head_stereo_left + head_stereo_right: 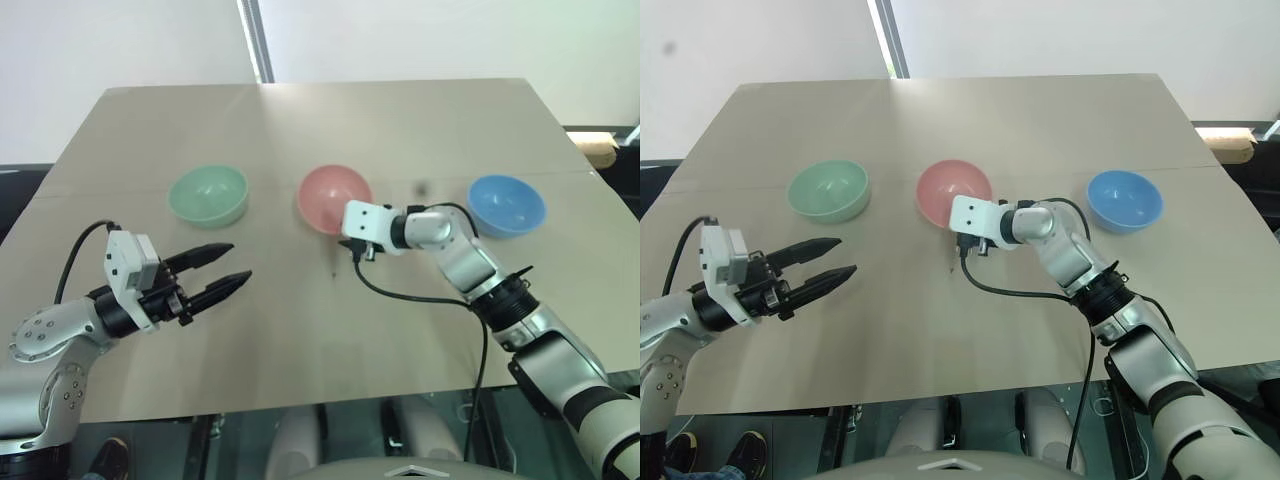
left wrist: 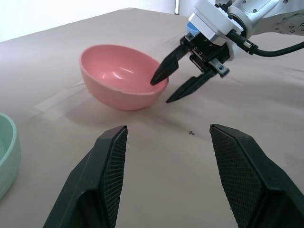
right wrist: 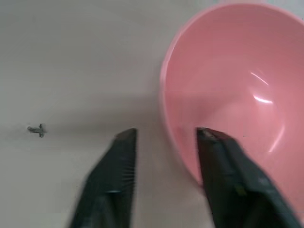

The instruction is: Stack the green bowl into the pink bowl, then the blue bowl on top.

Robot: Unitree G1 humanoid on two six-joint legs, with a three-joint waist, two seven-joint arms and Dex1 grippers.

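Bowls: one green bowl (image 1: 208, 194), one pink bowl (image 1: 333, 198), one blue bowl (image 1: 506, 204).

Both arms: silver-grey metal links with rounded joint housings, black collars at the wrists. Each wrist carries a white box-shaped camera module. Left gripper (image 1: 218, 270): two black tapered fingers (image 2: 111, 175) with cross-hatched inner pads. Right gripper (image 2: 176, 84): the same black pointed fingers (image 3: 118, 180). A black cable loops along each forearm. Screw heads visible on the left shoulder housing.
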